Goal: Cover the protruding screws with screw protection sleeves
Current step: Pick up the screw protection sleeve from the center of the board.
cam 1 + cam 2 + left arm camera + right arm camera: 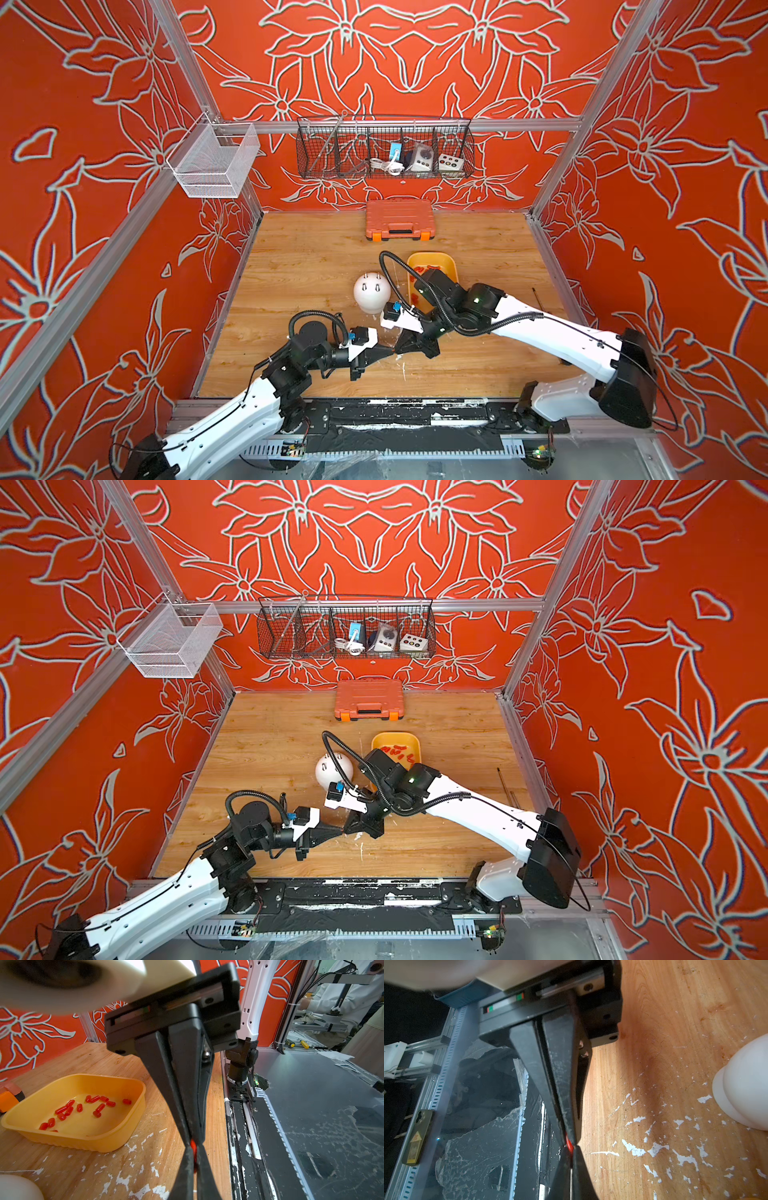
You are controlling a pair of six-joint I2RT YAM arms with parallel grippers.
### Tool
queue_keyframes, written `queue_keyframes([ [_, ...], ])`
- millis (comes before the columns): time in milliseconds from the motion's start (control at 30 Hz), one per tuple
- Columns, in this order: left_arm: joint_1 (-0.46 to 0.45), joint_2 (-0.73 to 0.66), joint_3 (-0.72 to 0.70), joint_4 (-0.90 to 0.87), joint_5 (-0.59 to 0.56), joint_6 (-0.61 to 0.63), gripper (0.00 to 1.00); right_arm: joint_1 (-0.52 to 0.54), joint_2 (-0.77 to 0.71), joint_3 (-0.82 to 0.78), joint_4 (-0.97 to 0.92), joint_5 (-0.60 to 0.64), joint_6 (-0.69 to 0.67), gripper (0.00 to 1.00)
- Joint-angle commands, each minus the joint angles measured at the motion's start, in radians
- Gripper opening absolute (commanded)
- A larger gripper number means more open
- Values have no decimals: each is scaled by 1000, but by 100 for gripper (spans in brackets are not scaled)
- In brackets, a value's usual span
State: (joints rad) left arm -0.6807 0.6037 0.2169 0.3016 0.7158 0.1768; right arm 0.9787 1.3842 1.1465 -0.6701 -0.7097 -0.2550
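left gripper (pixel 192 1140) and right gripper (pixel 569 1139) both clamp one screw protection sleeve (pixel 193 1146) — probably light, slippery, squashy; pinch mid-length, open end free.

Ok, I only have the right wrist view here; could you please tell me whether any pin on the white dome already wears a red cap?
Observer: No. In a top view no red shows on the pins of the dome.
Operator: Thank you. Where are the spare caps?
Observer: The left wrist view shows the spare caps lying loose in the yellow tray.
Operator: And does the left gripper grip my cap too?
Observer: Yes. The left wrist view shows the left gripper shut on the held cap, tip to tip with the right gripper.
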Motion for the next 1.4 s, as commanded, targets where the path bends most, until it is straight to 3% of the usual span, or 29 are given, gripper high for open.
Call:
queue_keyframes([
  [0, -4, -5, 27, 10, -5, -29, 0, 3, -41, -7, 66, 46, 2, 0],
  [33, -3, -12, 28, 10, -35, -51, 0, 3, -53, -9, 81, 73, 9, 7],
  [67, -3, -22, 27, 18, -75, -80, 0, 2, -68, -13, 100, 109, 21, 25],
  [100, -3, -34, 23, 30, -116, -106, 0, -1, -86, -18, 115, 131, 30, 33],
  [267, 38, -110, -8, 154, -274, -265, 0, -66, -318, -174, 402, 161, 148, 57],
  [400, 137, -104, -16, 300, -280, -408, 0, -157, -433, -344, 736, 134, 364, 60],
  [467, 196, -67, -14, 400, -220, -479, 0, -189, -440, -422, 916, 136, 489, 59],
  [567, 229, -5, -9, 539, -144, -545, 0, -204, -402, -496, 1155, 126, 654, 57],
  [800, 231, 76, -5, 740, -128, -636, 0, -207, -233, -523, 1531, -18, 895, 52],
  [1067, 231, 120, 10, 796, -115, -672, 0, -204, -123, -505, 1708, -68, 989, 52],
  [1233, 231, 130, 13, 795, -111, -672, 0, -189, -83, -436, 1618, -118, 956, 54],
  [1367, 231, 133, 11, 795, -104, -663, 0, -173, -47, -424, 1674, -129, 984, 54],
])
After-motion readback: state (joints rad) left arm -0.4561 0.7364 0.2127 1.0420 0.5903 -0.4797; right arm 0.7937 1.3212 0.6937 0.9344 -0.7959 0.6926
